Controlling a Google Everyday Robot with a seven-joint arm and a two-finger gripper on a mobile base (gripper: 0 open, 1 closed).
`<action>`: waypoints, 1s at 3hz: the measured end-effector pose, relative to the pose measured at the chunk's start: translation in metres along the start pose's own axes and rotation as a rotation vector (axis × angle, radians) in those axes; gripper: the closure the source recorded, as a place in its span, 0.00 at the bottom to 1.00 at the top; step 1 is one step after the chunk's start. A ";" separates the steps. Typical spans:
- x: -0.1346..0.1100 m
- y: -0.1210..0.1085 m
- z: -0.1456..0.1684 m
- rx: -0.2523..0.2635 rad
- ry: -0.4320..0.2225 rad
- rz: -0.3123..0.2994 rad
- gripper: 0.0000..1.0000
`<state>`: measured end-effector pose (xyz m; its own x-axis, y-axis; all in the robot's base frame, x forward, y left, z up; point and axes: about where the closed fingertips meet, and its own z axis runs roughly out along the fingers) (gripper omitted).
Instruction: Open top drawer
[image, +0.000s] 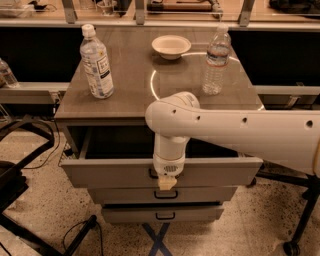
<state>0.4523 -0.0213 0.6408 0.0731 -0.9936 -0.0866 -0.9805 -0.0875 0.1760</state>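
The top drawer (100, 172) is the tallest grey front of three under the brown table top (130, 90). It stands pulled partly out, and a dark gap shows behind its front. My white arm reaches in from the right. My gripper (167, 182) points down at the centre of the drawer front, with its tan fingertips (167, 183) closed together at the small dark loop handle (152, 173). The wrist hides most of the handle. The drawer's inside is in shadow.
On the table top stand a labelled water bottle (96, 62) at the left, a white bowl (171, 46) at the back and a second bottle (216, 60) at the right. Two shorter drawers (165, 195) sit below. Black chair legs (20, 200) and cables lie on the floor at the left.
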 end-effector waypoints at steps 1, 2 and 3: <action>0.000 0.000 0.000 -0.001 0.001 0.000 1.00; 0.001 0.012 -0.001 0.029 -0.001 0.004 1.00; 0.001 0.013 -0.001 0.029 -0.001 0.004 1.00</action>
<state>0.4394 -0.0235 0.6435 0.0689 -0.9938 -0.0868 -0.9856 -0.0812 0.1482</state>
